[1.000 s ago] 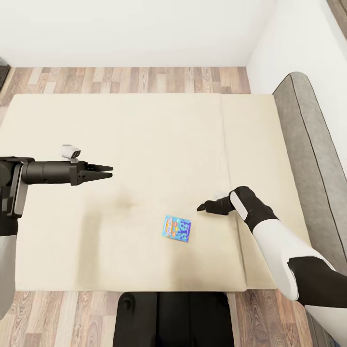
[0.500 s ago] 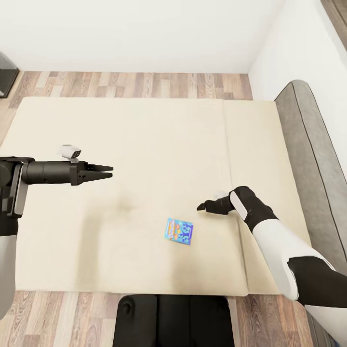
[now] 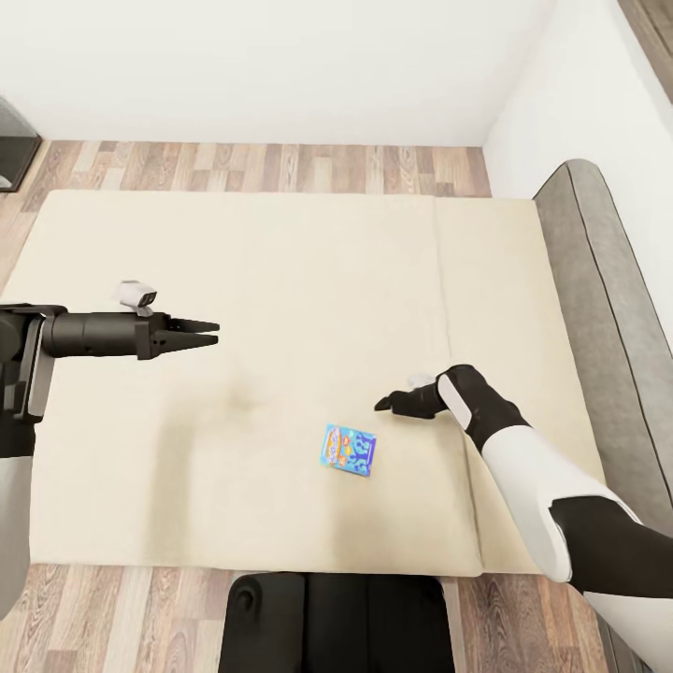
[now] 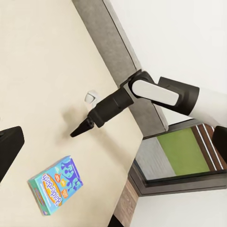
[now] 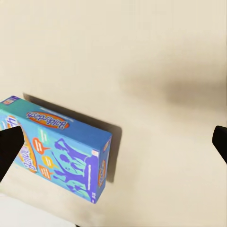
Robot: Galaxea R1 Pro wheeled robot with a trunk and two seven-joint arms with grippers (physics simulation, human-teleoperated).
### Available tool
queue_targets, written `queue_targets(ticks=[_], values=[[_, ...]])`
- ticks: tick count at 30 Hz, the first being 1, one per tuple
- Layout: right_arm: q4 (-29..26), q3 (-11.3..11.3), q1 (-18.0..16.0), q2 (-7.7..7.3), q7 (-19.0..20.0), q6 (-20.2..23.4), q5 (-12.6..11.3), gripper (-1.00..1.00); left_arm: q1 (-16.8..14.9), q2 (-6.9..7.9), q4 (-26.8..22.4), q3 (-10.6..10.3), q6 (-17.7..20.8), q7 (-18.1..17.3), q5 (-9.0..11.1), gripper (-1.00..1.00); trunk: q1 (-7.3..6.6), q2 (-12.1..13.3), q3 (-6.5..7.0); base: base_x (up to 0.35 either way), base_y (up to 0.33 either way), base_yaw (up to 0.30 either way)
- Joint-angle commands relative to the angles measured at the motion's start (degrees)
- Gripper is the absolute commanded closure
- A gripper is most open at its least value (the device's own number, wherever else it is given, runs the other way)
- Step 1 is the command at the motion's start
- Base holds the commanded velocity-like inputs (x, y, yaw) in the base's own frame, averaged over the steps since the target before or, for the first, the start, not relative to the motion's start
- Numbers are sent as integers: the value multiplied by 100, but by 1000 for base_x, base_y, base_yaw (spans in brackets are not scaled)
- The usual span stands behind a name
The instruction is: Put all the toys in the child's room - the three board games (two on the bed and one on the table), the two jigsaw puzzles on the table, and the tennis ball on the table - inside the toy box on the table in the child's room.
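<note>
A small blue board game [image 3: 349, 450] with bright print lies flat on the beige mattress of the bed [image 3: 280, 280], near its front edge. My right gripper [image 3: 378, 404] hovers just beyond and to the right of it, pointing left, open; in the right wrist view the board game [image 5: 61, 151] sits below the widely spread fingers of the right gripper [image 5: 115, 146]. My left gripper [image 3: 213, 334] hangs over the left part of the mattress, far from the game, wide open and empty. The left wrist view looks across at the game [image 4: 56, 185] and the right gripper [image 4: 78, 131].
The grey headboard [image 3: 598, 280] runs along the bed's right side. A strip of wood-plank floor [image 3: 280, 166] and a white wall lie beyond the bed. A dark cabinet corner [image 3: 14, 140] sits at the far left. My base [image 3: 336, 622] stands against the bed's front edge.
My body has moved a little, shifting the bed and room down in the picture. My right gripper has edged slightly left, toward the board game. The left arm and the game have not moved.
</note>
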Motion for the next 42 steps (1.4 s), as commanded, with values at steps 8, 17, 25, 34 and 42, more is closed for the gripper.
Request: queue_targets(ticks=[8, 17, 25, 34, 42], values=[[11, 23, -4, 20, -5, 2, -22, -100, -2, 3, -1, -3, 61, -21, -3, -100, 3, -9, 4, 0, 0, 1], [21, 23, 5, 24, -5, -186, -28, -100, -2, 3, -1, -3, 61, -21, 0, -100, 3, -9, 65, 0, 0, 0], [48, 16, 48, 17, -5, -241, -30, -100, -2, 3, -1, -3, 61, -21, 1, -100, 3, -9, 93, 0, 0, 0], [90, 14, 186, 16, -5, -266, -23, -100, -2, 3, -1, -2, 61, -21, -5, -100, 3, -9, 101, 0, 0, 0], [160, 14, 253, 12, -5, -450, -28, -100, -2, 3, -1, -3, 61, -21, -5, -100, 3, -9, 103, 0, 0, 0]])
